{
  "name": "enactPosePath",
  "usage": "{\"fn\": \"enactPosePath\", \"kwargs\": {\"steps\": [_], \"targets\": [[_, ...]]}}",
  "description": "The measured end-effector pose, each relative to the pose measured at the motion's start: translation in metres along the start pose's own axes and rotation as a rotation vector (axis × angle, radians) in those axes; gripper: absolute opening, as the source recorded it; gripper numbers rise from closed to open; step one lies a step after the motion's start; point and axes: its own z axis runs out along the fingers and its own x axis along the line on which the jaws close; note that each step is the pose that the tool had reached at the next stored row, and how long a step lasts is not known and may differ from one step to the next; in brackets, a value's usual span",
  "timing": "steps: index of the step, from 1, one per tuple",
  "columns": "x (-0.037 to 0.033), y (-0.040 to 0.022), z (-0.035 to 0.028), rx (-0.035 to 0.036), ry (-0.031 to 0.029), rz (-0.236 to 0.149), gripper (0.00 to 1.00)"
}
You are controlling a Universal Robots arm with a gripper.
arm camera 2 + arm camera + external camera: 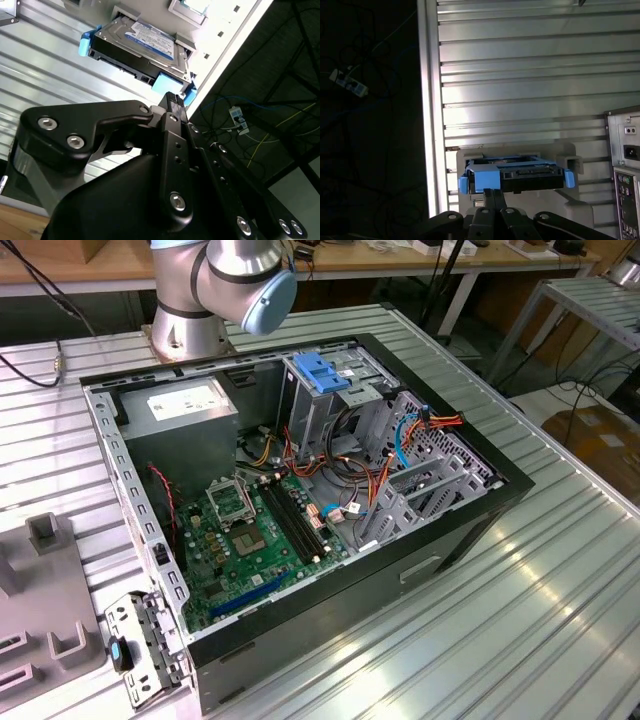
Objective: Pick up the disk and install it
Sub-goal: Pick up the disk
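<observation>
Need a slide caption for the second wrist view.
Gripper close to the disk, which sits in a grey holder on the ribbed table.

Ribbed aluminium table. Resting directly on it: an open black case, lying on its side near the middle; the arm base, just behind the case's far corner; a grey fixture plate with raised blocks, at the exterior view's left; a metal bracket with a blue latch, just beside the case's near corner. In both wrist views, a grey holder sits by the table's edge, with the disk seated in it.
</observation>
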Motion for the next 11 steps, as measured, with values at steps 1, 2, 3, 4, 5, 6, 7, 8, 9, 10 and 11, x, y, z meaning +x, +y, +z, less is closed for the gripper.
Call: {"fn": "enactPosePath", "kwargs": {"steps": [1, 2, 3, 4, 5, 6, 7, 8, 9, 10, 11], "targets": [[0.0, 0.0, 0.0, 0.0, 0.0, -0.001, 0.11], [0.0, 0.0, 0.0, 0.0, 0.0001, -0.002, 0.11], [0.0, 0.0, 0.0, -0.0001, 0.0003, -0.006, 0.11], [0.0001, 0.0, -0.0001, -0.0003, 0.0008, -0.017, 0.11], [0.0001, 0.0, 0.0, -0.0006, 0.0014, -0.032, 0.11], [0.0001, 0.0, 0.0001, -0.001, 0.0018, -0.044, 0.11], [0.0001, 0.0, 0.0001, -0.0013, 0.0026, -0.06, 0.11], [0.0, 0.0, 0.0001, -0.0016, 0.0033, -0.078, 0.11], [0.0, 0.0, 0.0001, -0.0019, 0.004, -0.092, 0.11], [0.0, 0.0, 0.0002, -0.0022, 0.0047, -0.108, 0.11], [0.0, 0.0, 0.0002, -0.0025, 0.0053, -0.122, 0.11]]}}
